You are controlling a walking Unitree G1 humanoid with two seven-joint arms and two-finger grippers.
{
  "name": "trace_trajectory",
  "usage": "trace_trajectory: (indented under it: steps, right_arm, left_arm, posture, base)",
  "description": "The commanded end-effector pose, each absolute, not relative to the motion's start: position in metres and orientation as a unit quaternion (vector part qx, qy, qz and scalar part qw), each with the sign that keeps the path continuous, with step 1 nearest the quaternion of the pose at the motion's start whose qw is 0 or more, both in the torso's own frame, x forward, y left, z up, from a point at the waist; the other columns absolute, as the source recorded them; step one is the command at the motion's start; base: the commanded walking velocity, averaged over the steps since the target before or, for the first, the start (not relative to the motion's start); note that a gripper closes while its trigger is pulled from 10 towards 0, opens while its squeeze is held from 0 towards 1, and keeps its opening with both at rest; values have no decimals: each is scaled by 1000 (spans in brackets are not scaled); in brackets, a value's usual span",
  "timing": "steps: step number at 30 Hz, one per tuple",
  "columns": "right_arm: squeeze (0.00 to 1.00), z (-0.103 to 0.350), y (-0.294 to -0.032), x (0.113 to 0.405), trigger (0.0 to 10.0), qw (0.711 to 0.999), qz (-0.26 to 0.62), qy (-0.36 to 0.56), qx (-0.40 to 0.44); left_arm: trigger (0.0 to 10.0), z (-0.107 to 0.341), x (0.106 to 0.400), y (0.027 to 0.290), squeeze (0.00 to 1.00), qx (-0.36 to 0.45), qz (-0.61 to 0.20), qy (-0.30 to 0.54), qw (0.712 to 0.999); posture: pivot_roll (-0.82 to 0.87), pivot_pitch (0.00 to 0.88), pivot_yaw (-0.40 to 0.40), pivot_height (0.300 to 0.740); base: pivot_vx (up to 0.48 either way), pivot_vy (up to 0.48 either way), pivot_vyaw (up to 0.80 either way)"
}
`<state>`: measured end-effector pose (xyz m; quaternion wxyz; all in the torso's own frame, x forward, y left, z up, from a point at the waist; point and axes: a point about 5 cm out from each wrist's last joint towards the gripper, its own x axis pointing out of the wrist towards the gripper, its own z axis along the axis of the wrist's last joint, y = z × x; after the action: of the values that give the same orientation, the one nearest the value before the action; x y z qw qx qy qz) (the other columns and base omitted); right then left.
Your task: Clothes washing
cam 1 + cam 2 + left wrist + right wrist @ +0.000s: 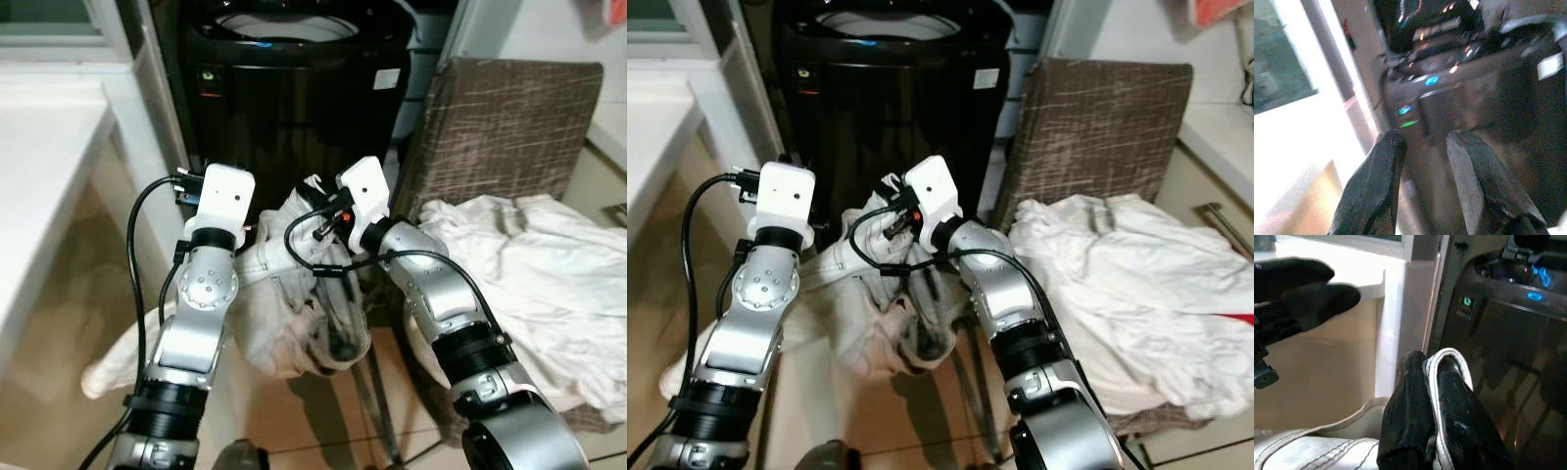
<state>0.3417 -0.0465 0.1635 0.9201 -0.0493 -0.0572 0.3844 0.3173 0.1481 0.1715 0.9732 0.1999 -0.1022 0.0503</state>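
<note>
A black top-loading washing machine (294, 88) stands straight ahead with its lid up. Both arms are raised in front of it. A white garment (279, 318) hangs between and below them, a little above the floor. My right gripper (1432, 363) is shut on a seamed edge of this garment (1312, 450), and the white hem wraps over one fingertip. My left gripper (1425, 142) is open beside it, pointing at the machine's lit control panel (1415, 98) with nothing between its fingers. From the head views the left gripper's fingers are hidden behind the white wrist housing (223, 196).
A brown fabric chair (500, 127) stands to the right of the machine, with a pile of white laundry (529, 264) on its seat. A white counter (39, 176) runs along the left. Beige tiled floor (323, 421) lies below the arms.
</note>
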Motion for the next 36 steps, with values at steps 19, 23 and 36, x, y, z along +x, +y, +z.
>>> trace_trajectory:
  steps: [19,23,36]
  right_arm:
    - [0,149,-106,370,10000,977,185,-22,-107]
    - [0,148,-111,371,10000,978,171,-23,-117]
    - [0,160,-109,371,10000,976,184,-63,-102]
  left_arm:
    - [10000,159,314,109,0,188,-68,-81,976]
    - [10000,160,315,108,0,183,-66,-81,978]
    - [10000,157,319,123,0,183,-14,-70,980]
  posture:
    - [-39,25,0,740]
    - [-41,24,-1,740]
    - [-23,3,-17,740]
  base:
    - [0,-48,0]
    - [0,-465,0]
    - [0,-20,0]
